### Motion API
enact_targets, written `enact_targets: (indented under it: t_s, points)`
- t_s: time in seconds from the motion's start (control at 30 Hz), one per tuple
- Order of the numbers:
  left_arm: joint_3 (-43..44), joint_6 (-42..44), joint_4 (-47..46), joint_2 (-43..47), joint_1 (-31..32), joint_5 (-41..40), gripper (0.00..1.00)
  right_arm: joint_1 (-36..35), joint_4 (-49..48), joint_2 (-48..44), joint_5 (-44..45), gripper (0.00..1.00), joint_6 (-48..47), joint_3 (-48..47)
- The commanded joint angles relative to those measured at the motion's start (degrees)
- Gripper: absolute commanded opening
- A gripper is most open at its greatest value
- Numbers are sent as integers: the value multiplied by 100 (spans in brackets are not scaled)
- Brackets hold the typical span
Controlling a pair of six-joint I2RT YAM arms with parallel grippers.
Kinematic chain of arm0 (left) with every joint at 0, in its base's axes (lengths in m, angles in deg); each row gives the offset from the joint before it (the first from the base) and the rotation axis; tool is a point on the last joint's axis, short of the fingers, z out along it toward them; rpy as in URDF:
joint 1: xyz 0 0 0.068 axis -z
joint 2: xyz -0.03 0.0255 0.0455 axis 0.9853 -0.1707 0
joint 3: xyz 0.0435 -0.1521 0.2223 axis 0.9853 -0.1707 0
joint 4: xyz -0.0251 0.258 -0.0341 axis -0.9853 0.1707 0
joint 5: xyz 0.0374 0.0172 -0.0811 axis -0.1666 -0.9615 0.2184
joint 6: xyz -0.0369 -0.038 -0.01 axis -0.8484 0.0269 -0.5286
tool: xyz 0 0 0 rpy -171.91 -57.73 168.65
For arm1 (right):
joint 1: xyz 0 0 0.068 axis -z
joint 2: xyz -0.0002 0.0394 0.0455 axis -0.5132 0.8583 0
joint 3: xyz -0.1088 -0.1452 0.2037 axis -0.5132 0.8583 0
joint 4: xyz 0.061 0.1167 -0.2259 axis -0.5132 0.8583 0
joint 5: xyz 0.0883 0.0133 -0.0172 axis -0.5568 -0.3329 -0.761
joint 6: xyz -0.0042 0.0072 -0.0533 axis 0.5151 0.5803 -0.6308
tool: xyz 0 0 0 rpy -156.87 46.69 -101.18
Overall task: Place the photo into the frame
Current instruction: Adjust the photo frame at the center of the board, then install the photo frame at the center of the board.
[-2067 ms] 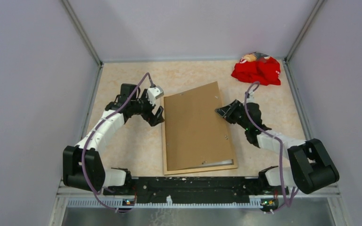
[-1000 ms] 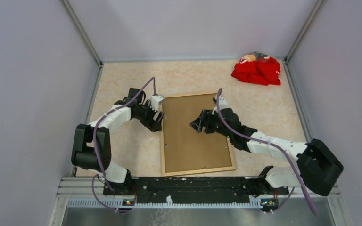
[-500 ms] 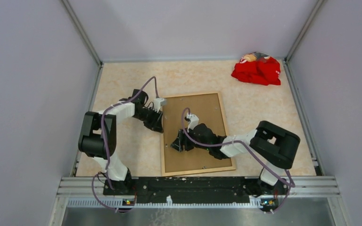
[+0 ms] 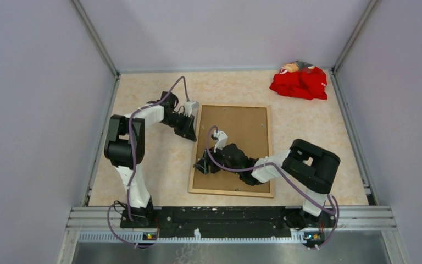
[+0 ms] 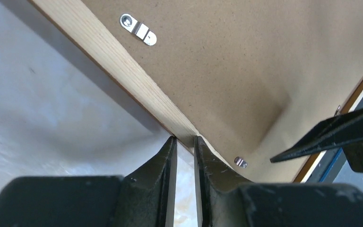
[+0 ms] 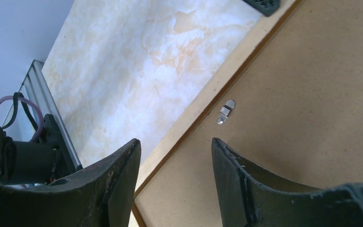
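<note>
The frame [image 4: 231, 191] lies back-up in the middle of the table, its pale wood rail [image 5: 123, 61] around a brown backing board [image 4: 247, 132]. My left gripper [image 4: 190, 132] is at the frame's left rail near the far corner. In the left wrist view its fingertips [image 5: 184, 140] pinch that rail. My right gripper [image 4: 203, 165] hovers open over the board's left side, close to the left rail [image 6: 203, 101], its fingers [image 6: 123, 170] wide apart with nothing between them. The photo is hidden from every view.
A crumpled red cloth [image 4: 299, 81] lies in the far right corner. Small metal turn clips [image 5: 138, 29] [image 6: 226, 112] sit along the board's edge. Grey walls close in the table on three sides, and a metal rail [image 4: 231, 217] runs along the near edge.
The frame has swung squarer to the table and shifted slightly right. The left jaws have narrowed onto its left rail. The right arm reached across to the board's left side.
</note>
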Motion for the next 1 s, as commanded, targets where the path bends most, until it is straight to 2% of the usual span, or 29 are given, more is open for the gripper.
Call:
enact_targets:
  t_s: [0.0, 0.17, 0.27, 0.37, 0.67, 0.97]
  points:
    - [444, 149, -117, -166, 2, -424, 25, -13, -437, 101, 235, 56, -188, -249]
    - [83, 361, 128, 407, -7, -339, 51, 175, -363, 103, 221, 56, -55, -259]
    - [-214, 347, 100, 615, 2, -162, 55, 254, -355, 142, 161, 56, -47, -290]
    - [-381, 342, 113, 598, 2, -55, 52, 270, -294, 252, 63, 56, -51, -394]
    - [-493, 329, 165, 245, 2, 339, 27, 268, -159, 521, -115, 56, -18, -600]
    - [-534, 374, 119, 101, 2, 291, 21, 321, 28, 747, -213, 56, 12, -781]
